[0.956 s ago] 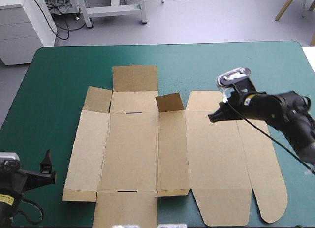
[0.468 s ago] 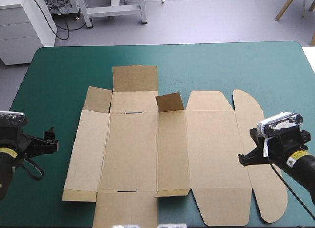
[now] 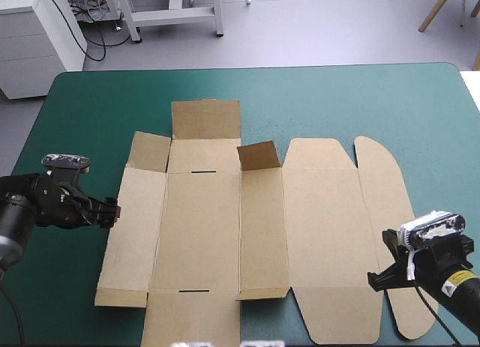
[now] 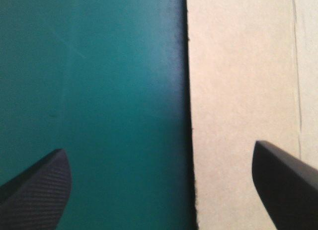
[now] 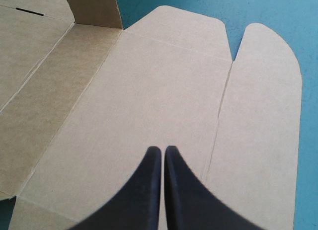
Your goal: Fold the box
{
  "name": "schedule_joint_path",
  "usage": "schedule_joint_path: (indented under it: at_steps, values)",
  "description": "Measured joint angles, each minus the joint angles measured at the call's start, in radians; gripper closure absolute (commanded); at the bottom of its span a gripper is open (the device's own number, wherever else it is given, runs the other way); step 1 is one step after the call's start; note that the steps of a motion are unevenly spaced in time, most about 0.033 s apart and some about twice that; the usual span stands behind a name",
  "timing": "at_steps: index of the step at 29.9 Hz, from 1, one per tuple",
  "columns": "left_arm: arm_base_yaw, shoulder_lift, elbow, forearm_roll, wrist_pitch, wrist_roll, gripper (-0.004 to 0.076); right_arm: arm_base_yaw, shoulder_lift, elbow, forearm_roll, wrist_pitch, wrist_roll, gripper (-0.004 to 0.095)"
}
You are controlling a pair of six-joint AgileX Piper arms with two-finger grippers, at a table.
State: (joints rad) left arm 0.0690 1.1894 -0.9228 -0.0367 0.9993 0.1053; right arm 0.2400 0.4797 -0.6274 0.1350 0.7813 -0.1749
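The brown box (image 3: pixel 202 227) lies as a flat cut sheet in the middle of the teal-green counter (image 3: pixel 337 100), its panels spread out side by side. Only one small flap (image 3: pixel 259 155) at the far side, near the middle, stands up. The left gripper (image 3: pixel 114 210) is low at the left edge of the box, about halfway along this edge. Its black fingers (image 4: pixel 35 190) stand wide apart and nothing is between them except the scene below. In the left wrist view the edge of the board runs between the two, so that one finger is over the counter and the other over the board. The right gripper (image 3: pixel 375 281) is over the near right part of the box, by the crease that joins the large lid panel (image 5: pixel 149 91) to the rounded tab (image 5: pixel 263 106). Its fingers are pressed together into one point and they hold nothing. It points across the lid panel toward the raised flap. Its tip does not touch the board.
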Motion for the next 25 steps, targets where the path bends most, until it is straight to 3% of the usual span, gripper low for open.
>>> schedule_joint_path:
  at_steps: [9,25]
  values:
    - [0.176,0.235,-0.004,-0.329,0.080,0.241,0.0018,0.000,-0.169,0.065,0.023,0.021,-0.012,0.0908]
    - [0.184,0.291,0.043,-0.594,0.162,0.395,0.0018,0.000,-0.243,0.066,0.023,0.035,-0.031,0.0908]
